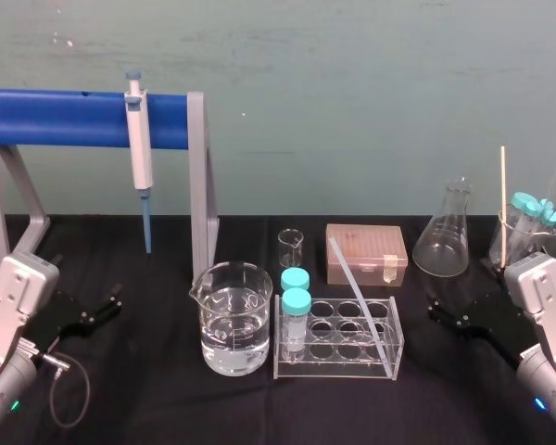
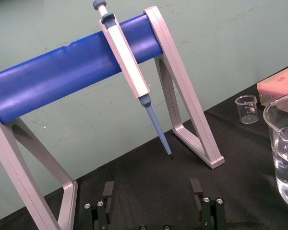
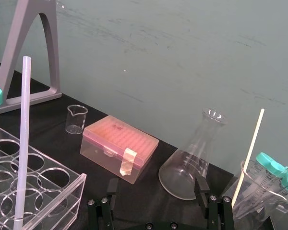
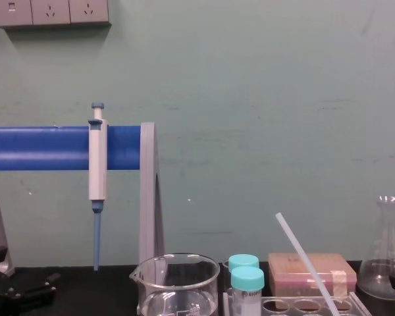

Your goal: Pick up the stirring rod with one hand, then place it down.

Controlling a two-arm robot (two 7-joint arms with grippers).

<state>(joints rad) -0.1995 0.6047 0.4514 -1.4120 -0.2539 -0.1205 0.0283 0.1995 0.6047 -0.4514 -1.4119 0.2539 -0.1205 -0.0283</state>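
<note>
while both arms are held low at the sides of the black worktop (image 1: 167, 399), the stirring rod (image 1: 357, 292) is seen standing tilted in a clear tube rack (image 1: 334, 368), which is set near the middle of the worktop's front edge. its lower end is lodged in a well at the rack's front right corner, and its upper end is leaned back and to the left, toward a pink tip box (image 1: 366, 253) placed behind the rack. the rod is touched by neither end effector. the left end effector (image 1: 111, 304) is found near the worktop's left edge, well apart from the rack, with its two fingers (image 2: 108, 189) spread wide and nothing held between them. it is pointed toward a grey stand (image 1: 204, 176) at the back left, from whose blue bar a white-and-blue pipette (image 1: 141, 139) is hung. the right end effector (image 1: 437, 311) is found near the right edge, closer to the rack than the left one, likewise released and empty. two teal-capped tubes (image 1: 296, 301) are held in the rack's left end, and a large beaker (image 1: 230, 320) partly filled with clear liquid is set just beside the rack on its left. a small empty beaker (image 1: 291, 248) is placed behind the rack, and a conical flask (image 1: 443, 232) is stood toward the back right, beyond the right end effector.
</note>
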